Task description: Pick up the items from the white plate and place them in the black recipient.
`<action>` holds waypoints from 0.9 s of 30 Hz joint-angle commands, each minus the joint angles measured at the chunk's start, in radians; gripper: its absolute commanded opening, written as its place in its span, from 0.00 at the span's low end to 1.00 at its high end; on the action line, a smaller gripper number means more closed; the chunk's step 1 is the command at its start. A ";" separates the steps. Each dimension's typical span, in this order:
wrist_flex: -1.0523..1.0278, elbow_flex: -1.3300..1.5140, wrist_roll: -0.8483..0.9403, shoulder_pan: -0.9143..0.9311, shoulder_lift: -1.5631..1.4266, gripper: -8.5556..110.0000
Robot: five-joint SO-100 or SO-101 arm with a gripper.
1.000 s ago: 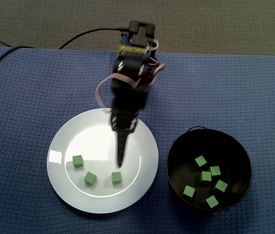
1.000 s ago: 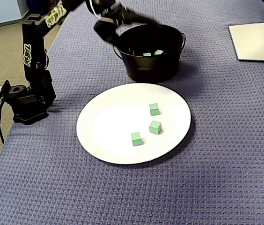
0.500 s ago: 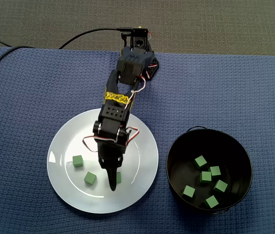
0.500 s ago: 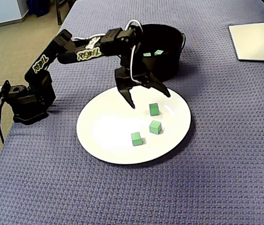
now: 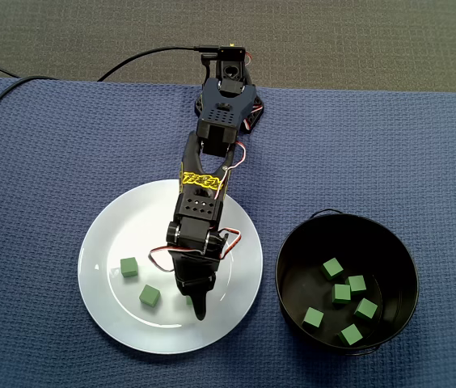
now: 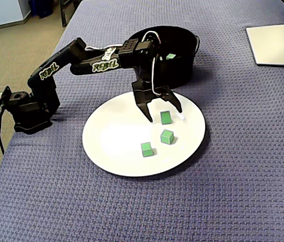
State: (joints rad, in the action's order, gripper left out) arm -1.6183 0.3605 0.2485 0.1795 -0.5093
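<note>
A white plate [image 5: 115,234] [image 6: 117,136] lies on the blue mat and holds three green cubes. In both fixed views I see one cube [image 5: 128,267] [image 6: 146,149] and a second cube [image 5: 149,297] [image 6: 167,136]. The third cube [image 6: 166,119] is hidden under the arm in the top-down fixed view. My gripper [image 5: 199,307] [image 6: 164,114] is open and low over the plate, one finger on each side of that third cube. The black bucket [image 5: 293,250] [image 6: 177,70] stands beside the plate and holds several green cubes [image 5: 341,293].
The arm's base [image 6: 28,111] is clamped at the mat's edge, with a black cable [image 5: 18,81] running off it. A white stand base [image 6: 275,45] sits at the far right corner. Bare floor lies beyond the mat's left edge.
The arm came straight down over the plate. The open gripper has dropped until its fingers straddle the cube nearest the bucket.
</note>
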 commanded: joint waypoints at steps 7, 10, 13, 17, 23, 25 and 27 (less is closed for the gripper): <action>0.034 -0.097 -0.006 0.008 0.028 0.09; 0.034 -0.097 -0.018 0.008 0.032 0.07; 0.003 -0.095 -0.028 0.021 -0.040 0.07; -0.038 -0.037 -0.032 0.083 -0.342 0.07; 0.038 0.153 0.003 0.129 -0.927 0.07; 0.114 0.244 0.084 0.063 -1.091 0.07; 0.183 0.304 0.196 -0.054 -1.209 0.07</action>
State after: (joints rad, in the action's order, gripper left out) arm -1.5401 0.5768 0.3083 0.2592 -1.3913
